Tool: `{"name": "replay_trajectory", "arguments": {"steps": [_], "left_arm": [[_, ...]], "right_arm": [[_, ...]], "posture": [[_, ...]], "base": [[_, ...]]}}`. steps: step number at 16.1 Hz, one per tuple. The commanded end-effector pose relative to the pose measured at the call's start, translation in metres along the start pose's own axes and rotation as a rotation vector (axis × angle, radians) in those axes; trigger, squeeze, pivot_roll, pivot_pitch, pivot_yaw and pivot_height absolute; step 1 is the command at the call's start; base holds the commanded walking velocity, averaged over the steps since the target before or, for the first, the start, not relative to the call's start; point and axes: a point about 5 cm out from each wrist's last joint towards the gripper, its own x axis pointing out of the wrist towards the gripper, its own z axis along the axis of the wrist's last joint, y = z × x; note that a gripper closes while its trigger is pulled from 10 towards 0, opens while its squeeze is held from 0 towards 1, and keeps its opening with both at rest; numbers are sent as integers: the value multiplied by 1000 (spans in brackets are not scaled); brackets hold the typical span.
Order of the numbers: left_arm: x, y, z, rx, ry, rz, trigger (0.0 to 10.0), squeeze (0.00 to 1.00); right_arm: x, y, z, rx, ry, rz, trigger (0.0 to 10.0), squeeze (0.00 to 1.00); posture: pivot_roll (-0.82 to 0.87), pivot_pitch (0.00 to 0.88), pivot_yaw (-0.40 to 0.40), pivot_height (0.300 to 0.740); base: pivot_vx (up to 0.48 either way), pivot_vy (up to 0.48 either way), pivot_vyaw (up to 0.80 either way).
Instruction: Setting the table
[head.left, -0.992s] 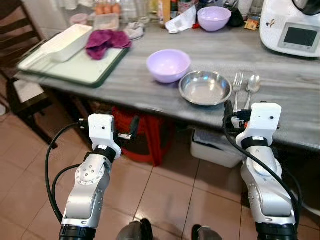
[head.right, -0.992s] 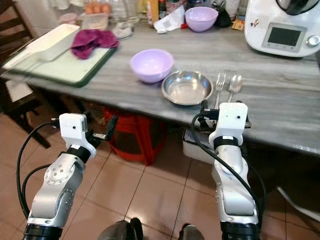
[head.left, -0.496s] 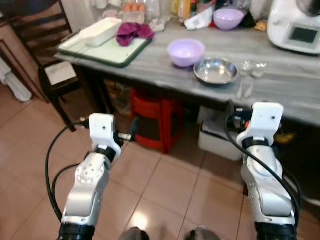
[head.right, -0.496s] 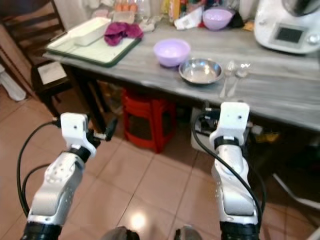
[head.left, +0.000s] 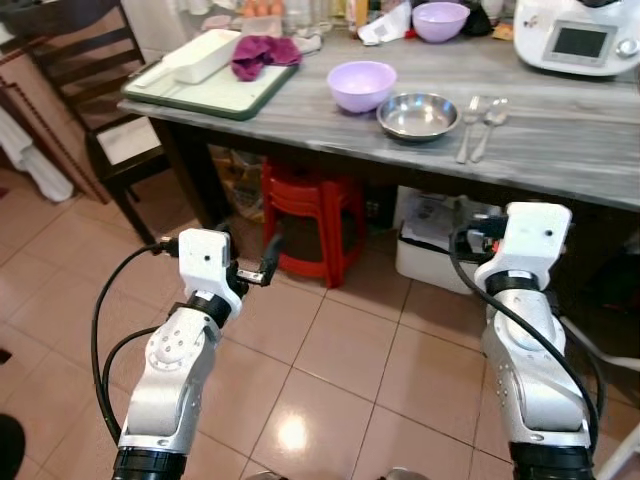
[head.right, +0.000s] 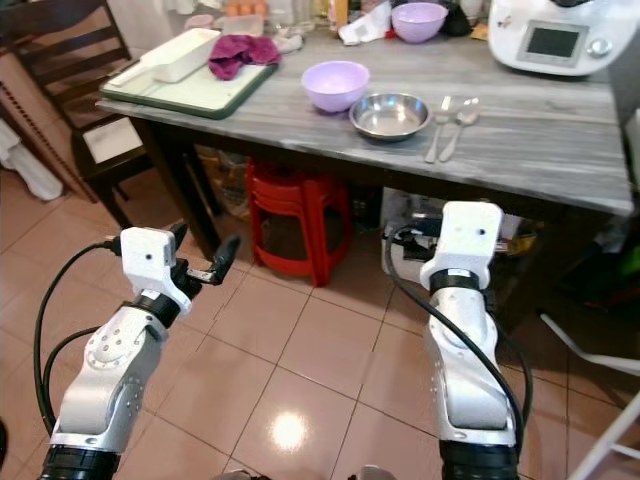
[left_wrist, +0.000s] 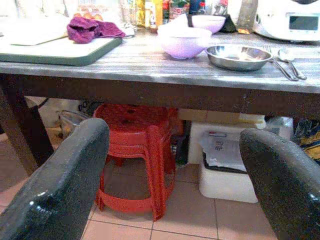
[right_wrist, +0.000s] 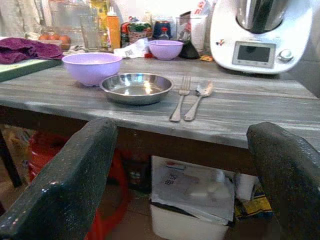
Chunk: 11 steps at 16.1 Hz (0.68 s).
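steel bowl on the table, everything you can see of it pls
The steel bowl is round, shallow and shiny, metal by its look, with a wide flat bottom and a thin rim. It sits upright and empty on the grey wood-grain table near the front edge. The lilac bowl stands close on its left, the fork and spoon lie apart on its right. Nothing holds it.

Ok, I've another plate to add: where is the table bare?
Bare: the stretch right of the spoon, in front of the mixer, and the front edge between tray and steel bowl. Crowded: the back row of bottles.
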Motion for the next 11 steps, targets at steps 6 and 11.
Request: {"name": "replay_trajectory", "arguments": {"steps": [6, 11], "left_arm": [[-2, -2, 2, -9, -16, -29, 10000, 0], [-1, -4, 1, -21, -17, -39, 10000, 0]], "right_arm": [[2, 2, 2, 17, -4, 15, 10000, 0], [1, 0, 3, 12, -6, 17, 10000, 0]], "posture": [[-147, 125, 85, 740], [-155, 127, 81, 740]], "base": [[0, -305, -385], [0, -364, -255]]}}
